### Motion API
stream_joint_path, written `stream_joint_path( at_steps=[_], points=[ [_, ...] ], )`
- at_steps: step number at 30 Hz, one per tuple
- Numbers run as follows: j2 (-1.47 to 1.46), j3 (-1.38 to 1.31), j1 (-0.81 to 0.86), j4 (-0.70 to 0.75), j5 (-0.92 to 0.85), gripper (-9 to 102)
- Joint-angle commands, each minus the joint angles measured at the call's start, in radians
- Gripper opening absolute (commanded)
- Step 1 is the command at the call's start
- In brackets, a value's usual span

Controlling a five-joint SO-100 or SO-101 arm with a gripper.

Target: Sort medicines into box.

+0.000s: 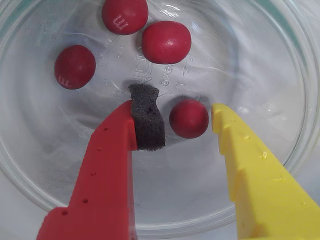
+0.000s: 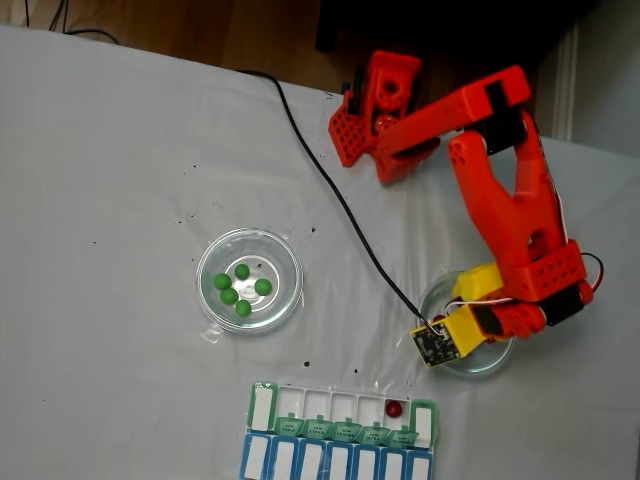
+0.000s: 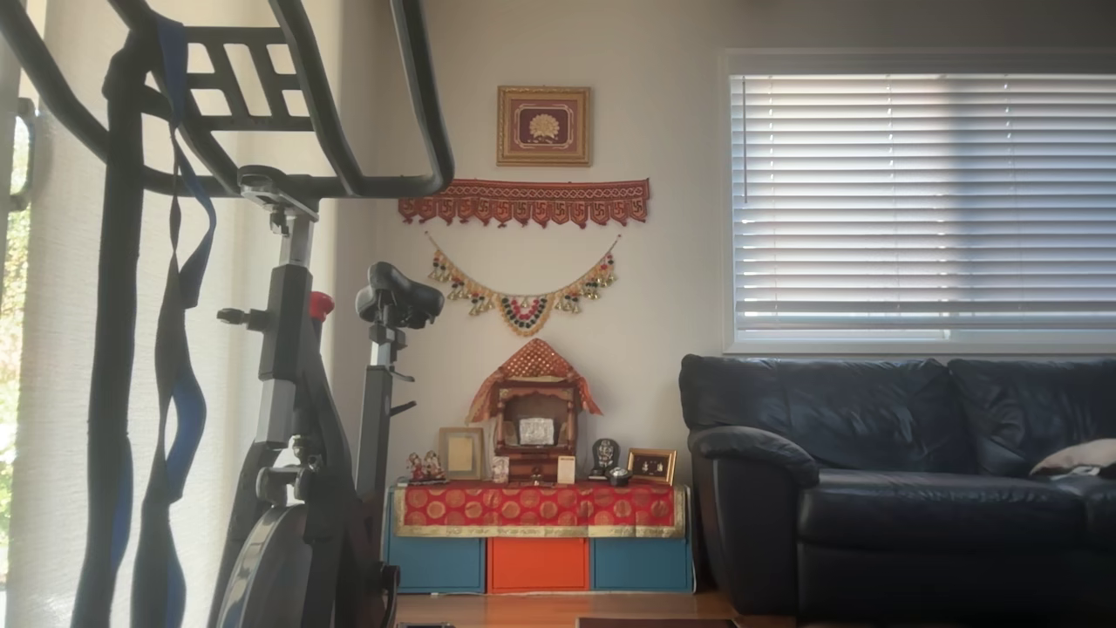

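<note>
My claw (image 1: 177,120) open, inside glass dish (image 1: 280,85), straddling red pill (image 1: 188,118); nothing gripped. Three more red pills lie beyond. Green pills (image 2: 240,288) in other dish. One red pill in box (image 2: 340,425).

One red pill (image 2: 393,408) lies in the open organizer (image 2: 340,437).

red pills (image 1: 188,118), green pills (image 2: 240,289), red+yellow jaws, clear dish (image 1: 280,75)
</note>
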Motion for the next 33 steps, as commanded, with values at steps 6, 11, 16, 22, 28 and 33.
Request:
stream_joint_path(
  at_steps=[6, 11, 16, 22, 28, 33],
  points=[
    [0.044, -0.048, -0.038, 0.003, 0.009, 19],
    [0.051, -0.057, -0.046, 0.012, 0.008, 19],
    [0.046, -0.074, -0.055, 0.015, 0.017, 19],
    [0.005, -0.123, -0.051, 0.041, 0.018, 19],
    [0.009, -0.123, -0.057, 0.049, 0.02, 19],
    [0.002, -0.115, -0.067, 0.046, 0.014, 19]
  ],
)
